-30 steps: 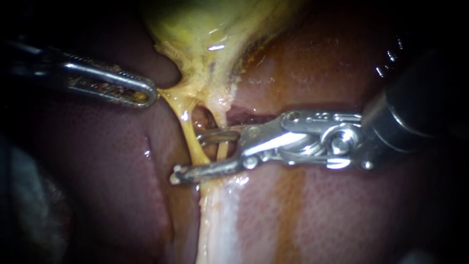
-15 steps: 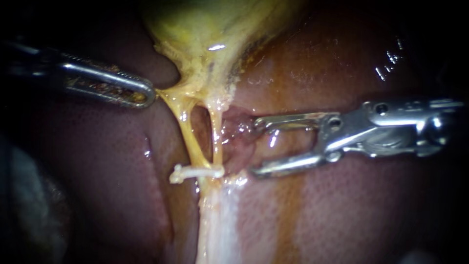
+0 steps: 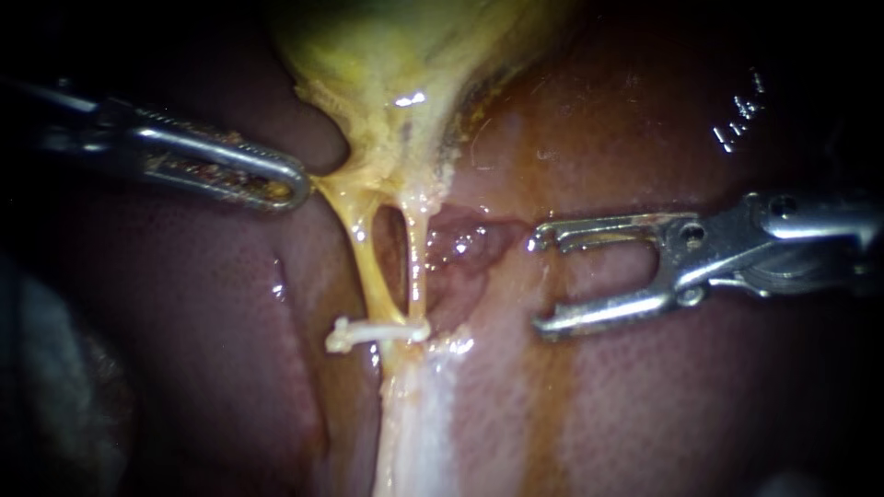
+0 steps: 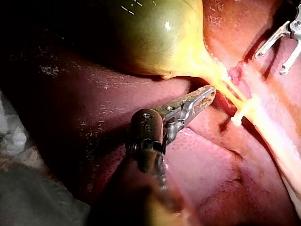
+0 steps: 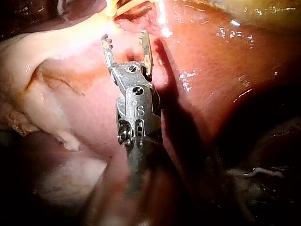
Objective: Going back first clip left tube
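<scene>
Right jaws: the right instrument (image 3: 541, 285) holds its two jaws apart with nothing between them. The tips face the tubes but stay clear of them, over bare liver.
Left jaws: the left instrument (image 3: 299, 189) has its jaws together, clamped on the yellowish edge of the gallbladder's neck, which is drawn taut toward it.
Clip: a white clip (image 3: 378, 329) lies crosswise at the lower end of the two tubes, where they run together. One end sticks out past the left tube; whether it grips one tube or both I cannot tell.
Left tube: the left tube (image 3: 368, 267) is a yellow strand running from the neck down to the clip.
Right tube: the right tube (image 3: 416, 262) is thinner and just beside it, with a dark gap between them.
Gallbladder: the gallbladder (image 3: 405, 55) is yellow-green, above the tubes.
Liver: the liver (image 3: 645, 405) is reddish-brown and glistening, under everything.
Left wrist view: the clip (image 4: 240, 115) sits just ahead of the left instrument's tip (image 4: 210, 90); the right instrument (image 4: 270, 63) is farther off, open.
Right wrist view: the spread jaws (image 5: 125, 36) stop short of the raw pink patch ahead.
</scene>
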### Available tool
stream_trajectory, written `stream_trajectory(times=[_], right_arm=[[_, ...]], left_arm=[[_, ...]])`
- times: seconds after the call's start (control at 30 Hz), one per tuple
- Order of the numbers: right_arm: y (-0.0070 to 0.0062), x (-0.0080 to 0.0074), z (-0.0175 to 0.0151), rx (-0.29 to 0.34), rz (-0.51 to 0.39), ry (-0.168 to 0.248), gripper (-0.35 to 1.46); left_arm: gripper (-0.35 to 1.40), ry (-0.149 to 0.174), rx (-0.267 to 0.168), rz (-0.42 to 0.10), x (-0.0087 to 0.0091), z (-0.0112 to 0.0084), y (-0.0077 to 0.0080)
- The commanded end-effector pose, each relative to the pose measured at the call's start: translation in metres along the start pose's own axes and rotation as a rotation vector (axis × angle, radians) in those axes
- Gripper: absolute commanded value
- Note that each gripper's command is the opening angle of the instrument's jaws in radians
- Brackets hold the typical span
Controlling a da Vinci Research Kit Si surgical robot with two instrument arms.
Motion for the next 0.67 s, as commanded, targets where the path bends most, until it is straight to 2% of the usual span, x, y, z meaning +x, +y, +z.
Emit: stream_trajectory(times=[0.03,0.33,0.67], right_arm=[[0.0,0.0,0.0,-0.003,0.0,0.001,0.5],[-0.0001,0.0,-0.0001,-0.003,0.0,0.001,0.5],[-0.0002,0.0,-0.0002,0.0,0.0,0.0,0.5]], left_arm=[[-0.35,-0.001,0.0,0.003,-0.0002,0.0003,-0.0003],[-0.35,-0.008,-0.012,0.012,-0.0012,0.0032,-0.0016],[-0.35,-0.01,-0.016,0.014,-0.0013,0.0031,-0.0017]])
